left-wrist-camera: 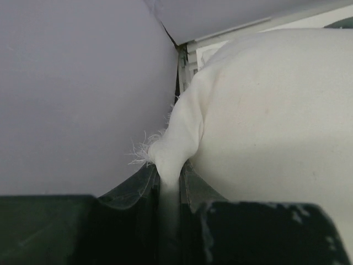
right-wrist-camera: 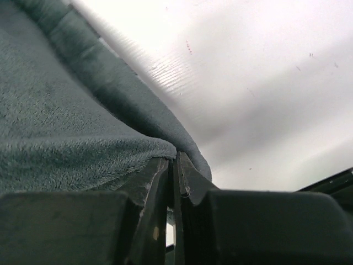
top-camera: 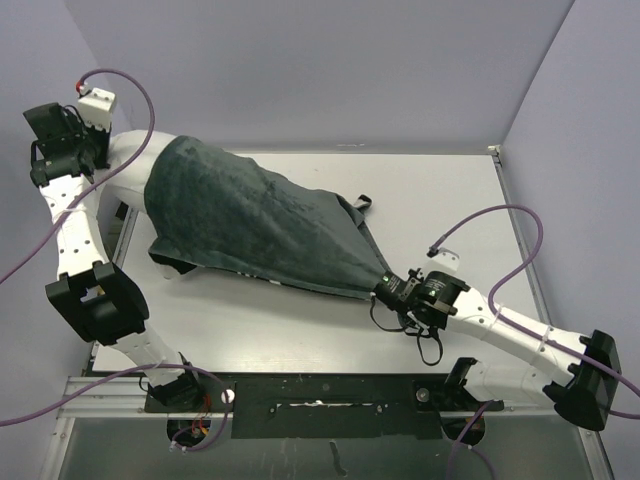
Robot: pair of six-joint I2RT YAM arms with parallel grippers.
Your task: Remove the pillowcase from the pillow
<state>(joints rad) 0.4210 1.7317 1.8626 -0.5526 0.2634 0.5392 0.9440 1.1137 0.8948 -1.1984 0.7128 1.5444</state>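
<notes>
Pinching the frayed corner of the pillow (left-wrist-camera: 265,110), your left end effector (left-wrist-camera: 170,182) has its jaws drawn nearly together, with white cloth bunched in the slit between them. From above you see the same grip near the far left corner of the table (top-camera: 440,200), where the arm reaches up and back and the bare white end of the pillow sticks out beside it.

Your right end effector (top-camera: 386,286) is clamped on the opposite end of the pillowcase (top-camera: 260,225). Its jaws are all but touching, with the dark grey-green fleece hem nipped between them. In the wrist view the fleece runs up and to the left from the fingertips.

Between the two grips the pillowcase lies stretched on a diagonal from far left to near right. It is fleece face up and tapers to a point at the right end effector. It covers most of the pillow, and only the far-left end shows white.

Under everything, the table is a plain white matte sheet with a pale strip along its far edge. A metal rail (top-camera: 330,405) carrying the two arm bases runs along its near edge. Lilac-grey walls (top-camera: 300,60) close in the back and both sides, and purple cables (top-camera: 500,215) loop off each arm.
</notes>
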